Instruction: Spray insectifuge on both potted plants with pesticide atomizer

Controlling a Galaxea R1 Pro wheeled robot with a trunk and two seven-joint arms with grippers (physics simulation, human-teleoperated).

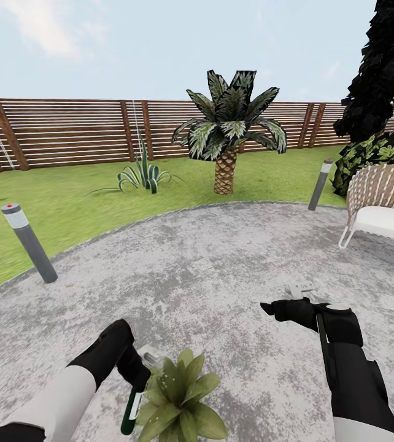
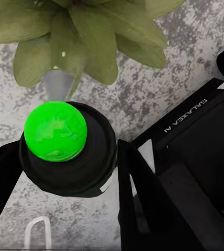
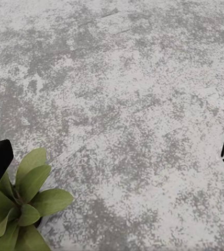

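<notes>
One potted plant (image 1: 178,399), a low rosette of broad green leaves, stands on the grey paving at my feet; the second plant is out of view. My left gripper (image 1: 139,368) is shut on the pesticide atomizer (image 1: 131,414), a dark bottle with a white label, held right beside the leaves. In the left wrist view the atomizer (image 2: 65,151) sits between the black fingers (image 2: 138,193); its button top (image 2: 54,130) shows bright green and its grey nozzle (image 2: 57,83) points at the plant (image 2: 86,36). My right gripper (image 1: 298,294) hangs open over bare paving, with the plant (image 3: 18,214) off to one side.
Grey paving (image 1: 209,264) spreads ahead, ringed by lawn (image 1: 68,202). Grey bollards stand at left (image 1: 30,242) and right (image 1: 320,184). A wicker chair (image 1: 384,199) is at the right, with a palm (image 1: 227,132), an agave (image 1: 140,175) and a slat fence (image 1: 68,132) beyond.
</notes>
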